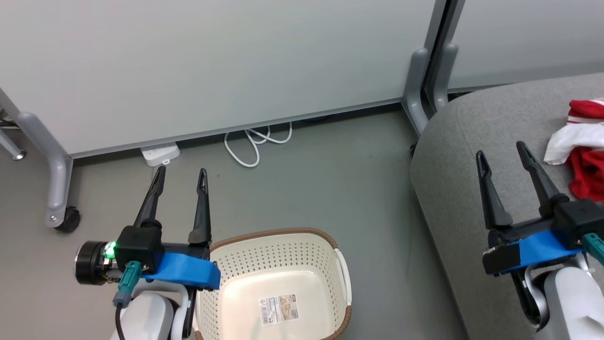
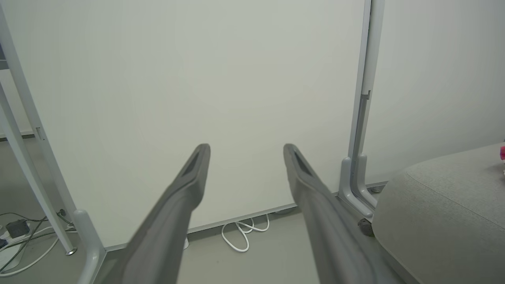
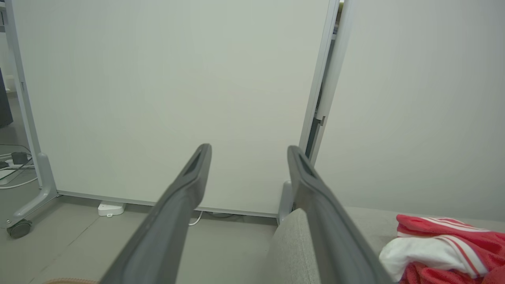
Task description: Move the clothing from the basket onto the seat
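Observation:
The cream-white basket (image 1: 283,255) with a brown rim stands on the floor at the bottom middle; its inside holds nothing but a label sticker (image 1: 279,309). Red clothing (image 1: 583,156) with white stripes and trim lies bunched on the light-grey seat (image 1: 472,156) at the right edge, and shows as clothing (image 3: 446,246) on the seat (image 3: 292,244) in the right wrist view. My left gripper (image 1: 181,175) hovers open just left of the basket, nothing between its fingers. My right gripper (image 1: 502,153) hangs open over the seat, left of the clothing and apart from it.
White partition panels on grey wheeled feet (image 1: 59,198) stand behind. A white power strip (image 1: 160,154) and a looped white cable (image 1: 255,141) lie on the grey floor by the panel's base. A grey post (image 1: 417,85) rises beside the seat's far corner.

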Available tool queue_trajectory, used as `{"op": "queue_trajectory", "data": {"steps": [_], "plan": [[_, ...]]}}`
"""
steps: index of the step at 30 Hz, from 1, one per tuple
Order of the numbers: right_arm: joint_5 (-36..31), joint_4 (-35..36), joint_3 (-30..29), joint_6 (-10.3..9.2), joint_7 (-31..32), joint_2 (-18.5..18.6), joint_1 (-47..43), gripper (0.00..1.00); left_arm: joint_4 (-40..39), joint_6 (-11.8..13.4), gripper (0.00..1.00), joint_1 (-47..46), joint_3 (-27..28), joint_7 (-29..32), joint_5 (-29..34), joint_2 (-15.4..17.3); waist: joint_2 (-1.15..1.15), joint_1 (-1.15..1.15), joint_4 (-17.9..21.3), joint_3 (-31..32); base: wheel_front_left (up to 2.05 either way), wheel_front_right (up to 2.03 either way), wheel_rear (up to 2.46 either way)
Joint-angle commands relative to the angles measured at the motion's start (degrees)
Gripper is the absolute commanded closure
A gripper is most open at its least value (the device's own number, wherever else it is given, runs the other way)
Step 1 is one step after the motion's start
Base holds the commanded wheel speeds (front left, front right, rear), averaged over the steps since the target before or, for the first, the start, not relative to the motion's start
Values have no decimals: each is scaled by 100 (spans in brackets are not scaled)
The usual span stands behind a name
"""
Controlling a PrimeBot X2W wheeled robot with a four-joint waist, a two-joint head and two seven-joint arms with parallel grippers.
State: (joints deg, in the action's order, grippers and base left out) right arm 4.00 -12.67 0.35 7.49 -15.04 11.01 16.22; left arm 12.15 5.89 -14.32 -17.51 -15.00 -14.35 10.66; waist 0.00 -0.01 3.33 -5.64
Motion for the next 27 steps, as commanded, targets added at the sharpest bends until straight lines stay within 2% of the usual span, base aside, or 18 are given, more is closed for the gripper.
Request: {"op": "queue_trajectory", "data": {"steps": [1,14,27], "plan": [[31,-20,3,1,-22,-45,-165,0,-30,-44,0,135,99,-26,57,-22,0,1,-168,203,0,0,0],[166,23,-89,1,-22,-394,-911,0,-133,-639,0,932,924,-26,425,-411,0,1,-428,608,0,0,0],[274,-80,-223,1,-22,-590,-1299,0,1,-983,0,1183,1351,-26,702,-684,0,1,-592,755,0,0,0]]}}
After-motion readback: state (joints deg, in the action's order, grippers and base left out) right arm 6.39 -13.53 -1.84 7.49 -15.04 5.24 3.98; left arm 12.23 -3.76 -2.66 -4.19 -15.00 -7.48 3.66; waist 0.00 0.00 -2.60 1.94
